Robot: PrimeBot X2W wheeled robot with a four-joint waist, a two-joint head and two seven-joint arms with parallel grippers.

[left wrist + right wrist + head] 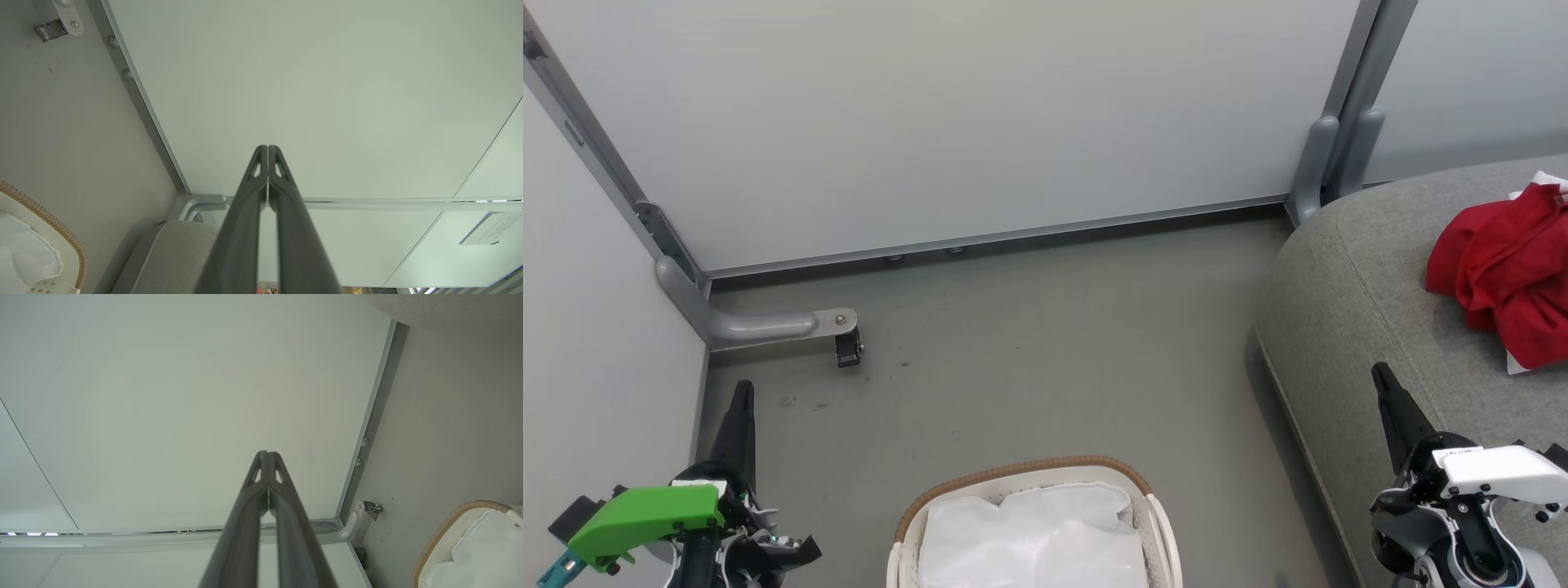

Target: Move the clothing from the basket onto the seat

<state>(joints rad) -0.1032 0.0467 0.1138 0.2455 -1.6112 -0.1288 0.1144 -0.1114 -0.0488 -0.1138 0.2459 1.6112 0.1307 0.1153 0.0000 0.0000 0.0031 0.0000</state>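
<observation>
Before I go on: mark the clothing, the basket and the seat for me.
clothing [1507,261], head view, middle of the red heap.
basket [1029,464], head view, far side of its brown rim.
seat [1347,278], head view, bare grey cushion left of the clothing.

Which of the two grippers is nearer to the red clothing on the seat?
The right gripper, with the white housing: it shows against the grey seat, near the clothing. The left gripper, with the green housing, is far across the floor.
</observation>
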